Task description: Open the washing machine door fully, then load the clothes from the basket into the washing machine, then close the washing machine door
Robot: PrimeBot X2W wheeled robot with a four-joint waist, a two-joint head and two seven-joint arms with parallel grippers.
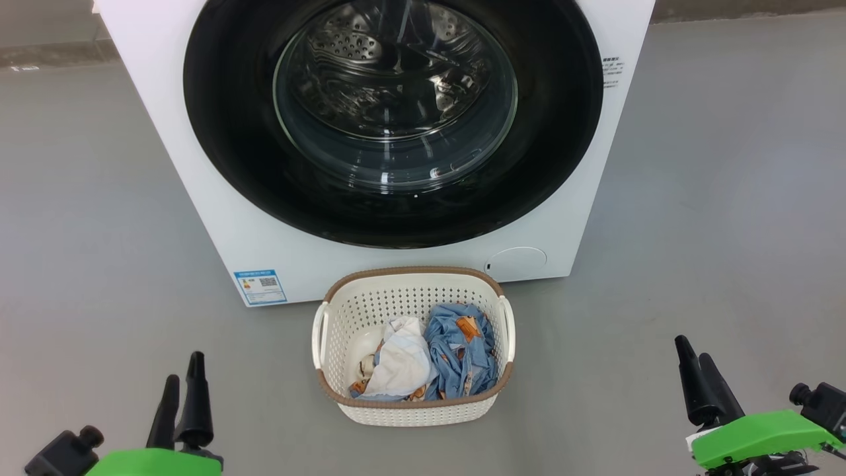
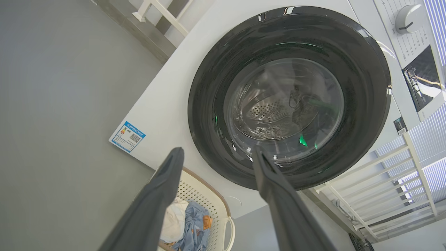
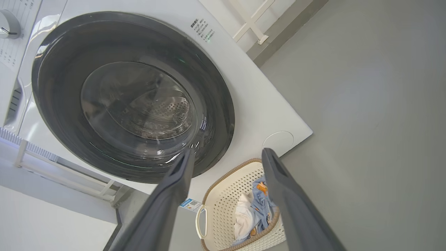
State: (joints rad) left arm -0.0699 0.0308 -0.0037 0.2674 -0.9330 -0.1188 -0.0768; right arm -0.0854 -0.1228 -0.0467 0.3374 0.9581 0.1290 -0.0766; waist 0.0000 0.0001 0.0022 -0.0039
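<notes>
Grey smooth floor (image 1: 99, 198), white boxy washing machine (image 1: 218, 225), glossy black round door (image 1: 225, 132) shut, cream perforated basket (image 1: 410, 297) of blue-and-white clothes (image 1: 456, 350) just before it, left gripper (image 1: 185, 367) and right gripper (image 1: 693, 348) spread, empty.

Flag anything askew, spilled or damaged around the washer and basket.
Nothing stands out. The washing machine door sits shut and intact, the basket stands upright before the washing machine, and the clothes lie inside it, none spilled.

The left gripper (image 1: 185, 370) and the right gripper (image 1: 694, 350) each have two long, tapering dark fingers (image 2: 150, 209) (matte, blunt-tipped) set in a bright green housing (image 1: 760, 436), with a black knobbed block (image 1: 819, 403) at its outer side.
</notes>
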